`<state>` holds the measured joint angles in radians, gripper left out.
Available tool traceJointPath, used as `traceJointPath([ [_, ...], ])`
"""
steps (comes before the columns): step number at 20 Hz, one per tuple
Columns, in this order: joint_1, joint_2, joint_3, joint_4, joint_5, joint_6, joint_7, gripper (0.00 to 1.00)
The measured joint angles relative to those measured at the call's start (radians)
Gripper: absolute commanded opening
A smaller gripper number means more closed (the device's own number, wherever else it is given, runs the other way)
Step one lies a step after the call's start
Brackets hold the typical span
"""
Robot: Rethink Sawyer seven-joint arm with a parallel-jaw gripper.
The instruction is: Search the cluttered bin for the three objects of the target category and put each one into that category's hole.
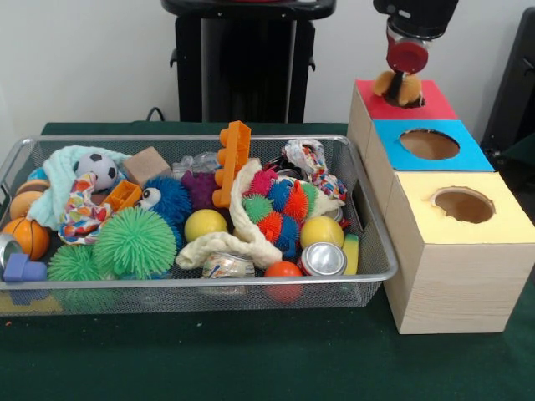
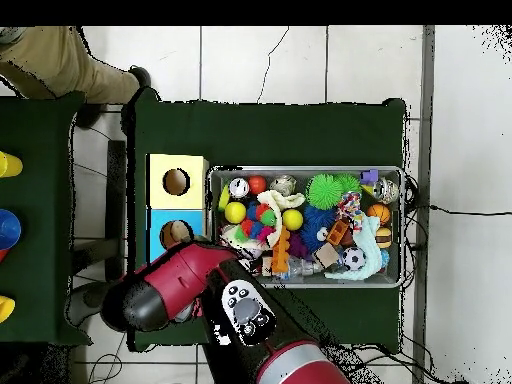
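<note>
Even, soft indoor light, faint shadows under the wire bin (image 1: 368, 251), small glints on the cans (image 1: 323, 259).

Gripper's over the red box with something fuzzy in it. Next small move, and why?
Probably open and release. The gripper holds a brown-orange fuzzy object right at the red box top, partly down in its hole, though the hole itself is partly hidden. A slight lowering first would be safer.
</note>
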<state>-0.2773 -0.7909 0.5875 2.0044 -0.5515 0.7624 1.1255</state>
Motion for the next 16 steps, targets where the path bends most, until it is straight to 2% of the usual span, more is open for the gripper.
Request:
traceJointPath([
  [7, 0.004, 0.002, -0.015, 0.001, 0.009, -0.021, 0.0, 0.0],
  [8, 0.009, 0.001, -0.026, 0.001, 0.016, -0.023, 0.0, 1.0],
  [16, 0.014, 0.002, -0.037, 0.005, 0.029, -0.023, 0.0, 1.0],
])
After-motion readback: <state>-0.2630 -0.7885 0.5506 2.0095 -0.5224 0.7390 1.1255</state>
